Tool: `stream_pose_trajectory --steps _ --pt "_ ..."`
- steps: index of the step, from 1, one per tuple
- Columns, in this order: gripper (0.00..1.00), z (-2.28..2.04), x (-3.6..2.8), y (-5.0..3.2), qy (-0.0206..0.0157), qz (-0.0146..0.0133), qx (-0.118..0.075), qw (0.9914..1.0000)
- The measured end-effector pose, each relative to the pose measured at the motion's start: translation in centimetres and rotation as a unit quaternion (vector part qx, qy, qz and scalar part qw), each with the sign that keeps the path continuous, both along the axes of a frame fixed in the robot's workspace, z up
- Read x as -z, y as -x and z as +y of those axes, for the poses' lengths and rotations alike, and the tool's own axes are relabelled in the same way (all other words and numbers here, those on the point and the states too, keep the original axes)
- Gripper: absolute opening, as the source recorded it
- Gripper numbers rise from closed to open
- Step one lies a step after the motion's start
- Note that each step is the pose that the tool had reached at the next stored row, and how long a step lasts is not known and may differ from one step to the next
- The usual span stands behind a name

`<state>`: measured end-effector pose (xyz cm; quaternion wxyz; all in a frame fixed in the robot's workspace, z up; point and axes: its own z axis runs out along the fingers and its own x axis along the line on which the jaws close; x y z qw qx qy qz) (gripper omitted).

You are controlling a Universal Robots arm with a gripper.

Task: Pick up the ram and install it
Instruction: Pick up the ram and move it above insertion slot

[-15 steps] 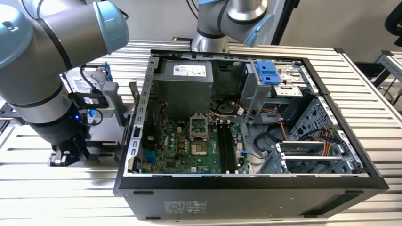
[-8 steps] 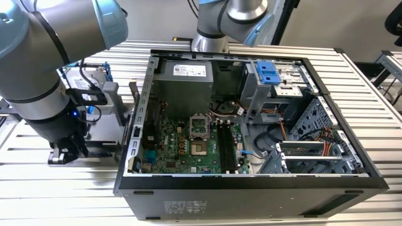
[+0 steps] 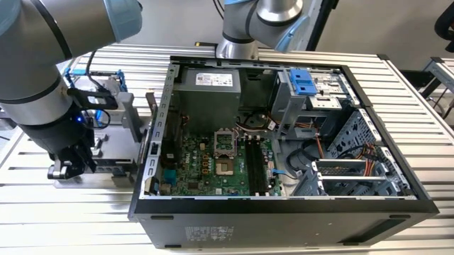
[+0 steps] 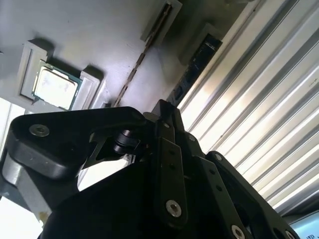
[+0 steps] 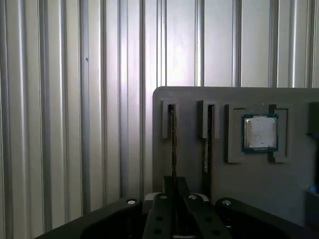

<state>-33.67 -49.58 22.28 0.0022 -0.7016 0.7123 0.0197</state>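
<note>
Gripper (image 5: 174,184) looms in the first wrist view, lined up with the ram (image 5: 173,142) standing on edge in a gray tray (image 5: 249,189) slot; it is closed. Second wrist view: processor chip (image 4: 54,87) near the ram. Exterior view: gripper (image 3: 67,170) over the tray, beside the computer case (image 3: 284,210).

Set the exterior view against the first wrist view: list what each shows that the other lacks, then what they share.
Exterior view: the open computer case, its motherboard with long black slots, and the arm. First wrist view: two slim dark sticks on edge in grooves, the ram in line with the gripper and a second stick beside it, plus the processor chip in a square recess. Both: the gripper over the grey holder, and the slatted table.
</note>
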Motion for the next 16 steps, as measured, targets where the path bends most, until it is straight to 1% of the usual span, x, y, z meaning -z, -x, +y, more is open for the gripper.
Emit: stream_pose_trajectory --steps 5,7,11,16 --pt "0.0 0.0 -0.6 0.03 0.0 -0.0001 0.0 1.0" --pt "0.0 0.0 -1.01 0.04 0.0 0.0 0.0 1.0" --pt "0.0 0.0 -2.05 0.04 0.0 0.0 0.0 1.0" --pt "0.0 0.0 -3.04 0.04 0.0 0.0 0.0 1.0"
